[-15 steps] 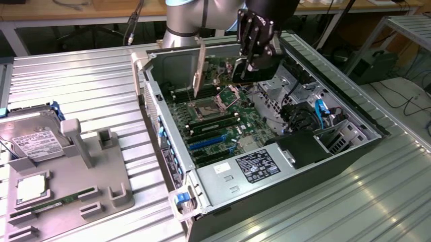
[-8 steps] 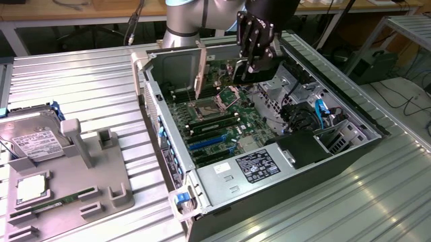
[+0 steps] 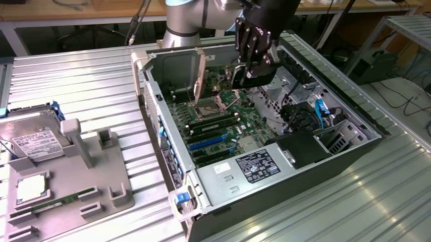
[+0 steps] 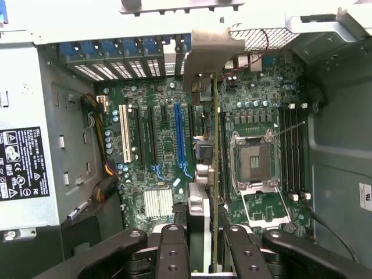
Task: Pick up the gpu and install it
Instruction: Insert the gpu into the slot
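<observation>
My claw (image 3: 249, 70) (image 4: 206, 256) is clamped on the gpu (image 3: 221, 76) (image 4: 199, 212). In the wrist view my dark fingers (image 4: 173, 253) press one against each face of the card, with the card's body held between them. The gpu stands on edge, its long side running along the motherboard (image 3: 222, 126) (image 4: 157, 116). Its silver end bracket (image 4: 203, 52) points at the rear wall of the computer case (image 3: 151, 96), close to the row of blue-tabbed slot covers (image 4: 116, 49). In the exterior view I hang inside the open case over the far part of the board, and the card's green face shows on the exterior view's left of my fingers. From the wrist, the card's thin edge runs between the blue expansion slot (image 4: 179, 133) and the CPU socket (image 3: 205, 107) (image 4: 256, 163), just beside the socket's metal frame. A white slot (image 4: 125, 136) lies further out, beyond the blue one. I cannot tell whether the card's lower edge touches the board or a slot. The power supply (image 3: 259, 164) (image 4: 23, 163), with its black-and-white label, fills the near end of the case and is well apart from my claw. Outside the case, on the exterior view's left, a grey fixture (image 3: 81, 181) rests on the ribbed metal table (image 3: 88, 85). It carries a silver hard drive (image 3: 34, 143) with a white label and a narrow green memory stick (image 3: 57, 204).
</observation>
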Controlling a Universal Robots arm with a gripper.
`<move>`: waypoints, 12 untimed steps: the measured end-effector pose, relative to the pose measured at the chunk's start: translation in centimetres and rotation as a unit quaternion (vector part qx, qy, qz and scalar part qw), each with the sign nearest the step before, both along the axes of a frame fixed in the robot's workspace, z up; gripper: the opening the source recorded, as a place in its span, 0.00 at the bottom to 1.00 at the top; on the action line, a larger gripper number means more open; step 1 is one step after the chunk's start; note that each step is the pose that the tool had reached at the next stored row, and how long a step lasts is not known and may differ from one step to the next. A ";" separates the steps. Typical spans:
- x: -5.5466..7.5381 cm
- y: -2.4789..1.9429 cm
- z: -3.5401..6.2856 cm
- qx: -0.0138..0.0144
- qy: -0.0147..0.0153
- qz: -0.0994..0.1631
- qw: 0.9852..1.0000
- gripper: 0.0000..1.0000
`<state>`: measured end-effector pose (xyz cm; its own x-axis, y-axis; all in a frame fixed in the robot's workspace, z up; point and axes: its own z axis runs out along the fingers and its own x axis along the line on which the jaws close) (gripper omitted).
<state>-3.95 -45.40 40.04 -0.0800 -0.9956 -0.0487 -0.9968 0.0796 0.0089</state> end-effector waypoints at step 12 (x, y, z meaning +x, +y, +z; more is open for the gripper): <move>0.0 0.00 -2.04 0.000 0.000 0.006 1.000 0.28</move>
